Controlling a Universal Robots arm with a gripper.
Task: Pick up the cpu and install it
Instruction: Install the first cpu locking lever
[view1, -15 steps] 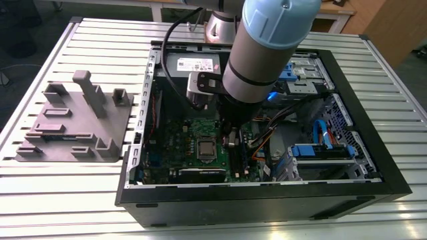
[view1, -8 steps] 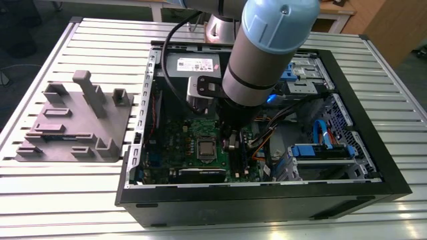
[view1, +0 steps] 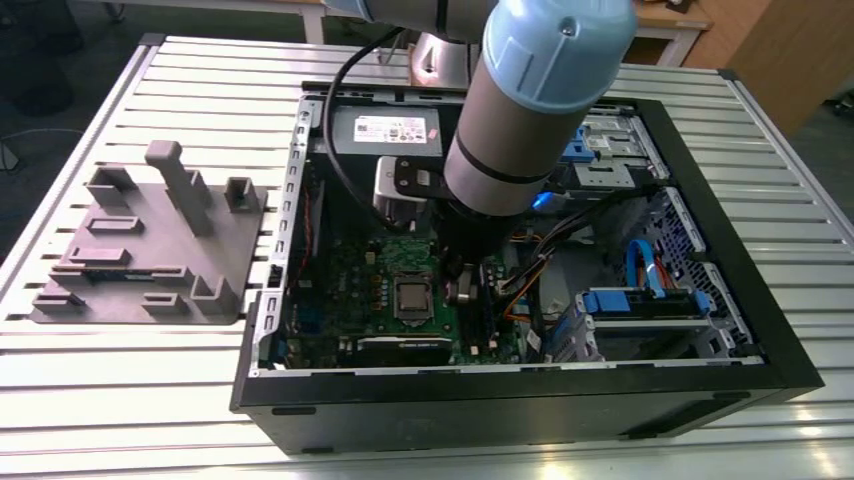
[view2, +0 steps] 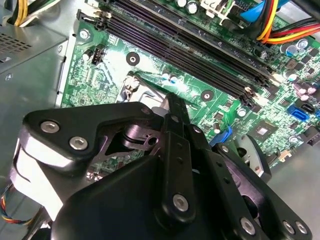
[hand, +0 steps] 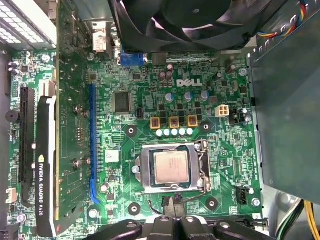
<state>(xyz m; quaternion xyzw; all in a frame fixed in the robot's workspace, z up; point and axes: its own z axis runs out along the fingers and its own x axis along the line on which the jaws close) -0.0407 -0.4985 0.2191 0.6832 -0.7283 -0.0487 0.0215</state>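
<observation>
Grey fixture block (view1: 147, 250): sits at the left of the exterior view on the slatted table (view1: 80, 400), well apart from the action.

PC case (view1: 507, 400): open, lying centre frame, with the motherboard (view1: 367, 275) exposed in its left half.

Cpu (view1: 412, 296): already lying in its socket, centre of the exterior view. In the first wrist view the cpu (hand: 171, 167) lies flat and square inside the metal socket frame (hand: 144, 170), lower centre of the frame.

Arm (view1: 534, 110): reaches down into the case, just right of the socket.

Gripper (hand: 172, 227): hangs just beside the socket at the bottom edge of the first wrist view, nothing between its tips. Fingers look drawn close together, but I cannot tell for sure.

Graphics card (hand: 47, 170): stands upright at the left of the first wrist view.

Risk: a sideways nudge from the fingertips could skew the chip on the socket pins and bend them; the nearby memory slots (view2: 200, 55) and cables (view1: 527, 275) could snag the gripper body.
</observation>
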